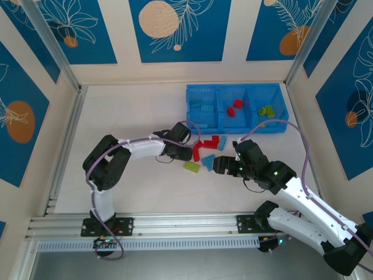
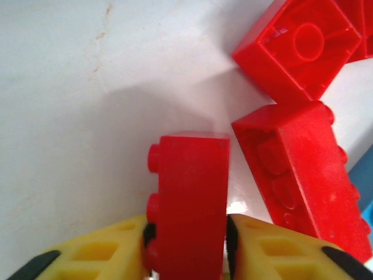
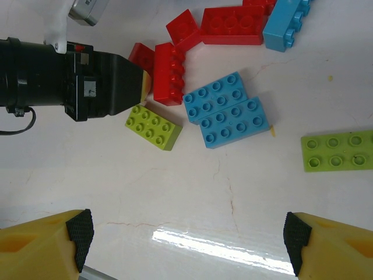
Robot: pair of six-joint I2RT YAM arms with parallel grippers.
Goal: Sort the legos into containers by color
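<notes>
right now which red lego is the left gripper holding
The red brick with studs facing sideways, clamped in the left gripper; the two red bricks beside it lie free, hollow undersides showing.

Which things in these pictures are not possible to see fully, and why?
- Left wrist view: the red brick in the left gripper; its lower end is cut off by the bottom edge.
- Right wrist view: the green brick is cut off by the right edge.
- Top view: the bricks in the tray are too small to show studs.
</notes>
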